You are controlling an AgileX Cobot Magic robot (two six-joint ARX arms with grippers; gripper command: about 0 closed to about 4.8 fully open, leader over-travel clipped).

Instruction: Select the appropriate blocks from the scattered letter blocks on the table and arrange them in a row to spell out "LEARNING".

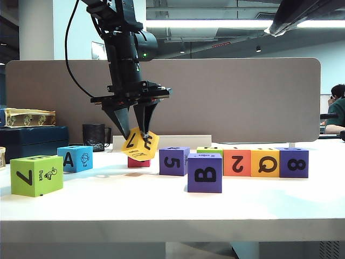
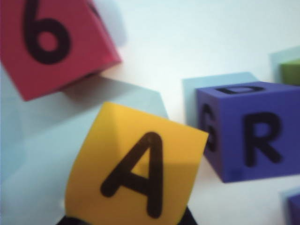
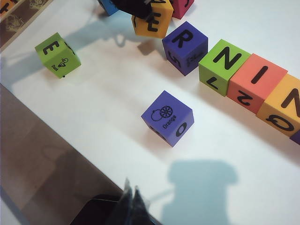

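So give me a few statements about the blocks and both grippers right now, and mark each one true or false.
1. The left gripper holds a yellow block tilted above the table. True.
2. The purple B block stands in the row. False: it sits alone, in front of it.
3. The green block on the far left shows a 7. True.
4. The right gripper grips an orange block. False: it hangs shut and empty over the table edge.

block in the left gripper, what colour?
Yellow. The block is held off the table, tilted, in the left gripper; clearest in the left wrist view.
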